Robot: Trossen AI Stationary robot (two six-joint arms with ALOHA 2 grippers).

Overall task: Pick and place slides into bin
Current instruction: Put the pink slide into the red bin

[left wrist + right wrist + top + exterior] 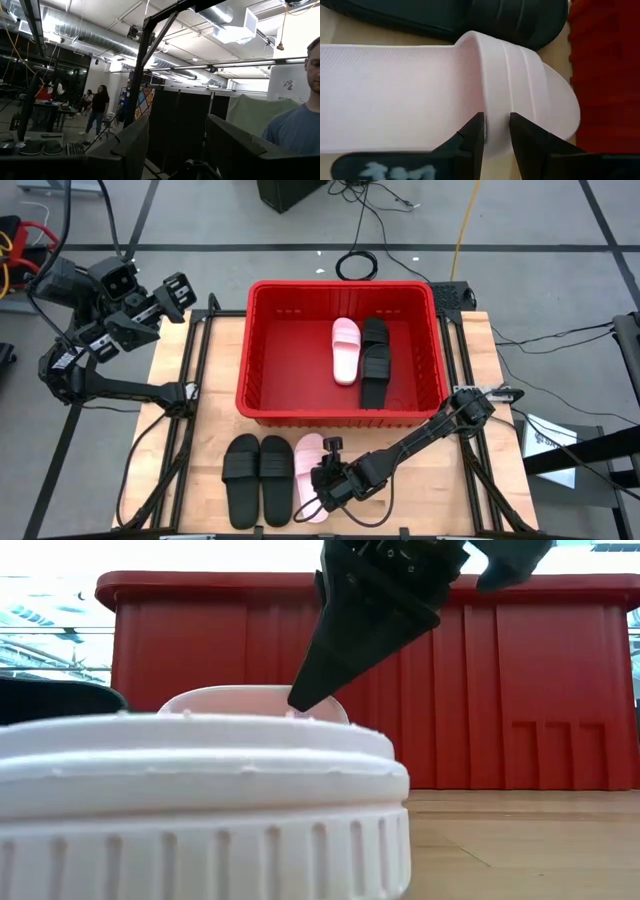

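Right wrist view shows a pink slide lying flat on the table, just in front of the red bin. Its wide strap stands between the right gripper fingers, which are still partly open around its edge, though contact is hard to confirm. Foam-like, it should be light and bendy; the strap suits gripping. Two black slides lie beside it. The left gripper waits open, raised off the table's edge.

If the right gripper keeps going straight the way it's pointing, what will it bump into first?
Most likely the pink slide's strap. The right gripper points down at the pink slide on the table, one finger on each side of the strap's edge. How much gap is left is hard to judge; it may already be touching.
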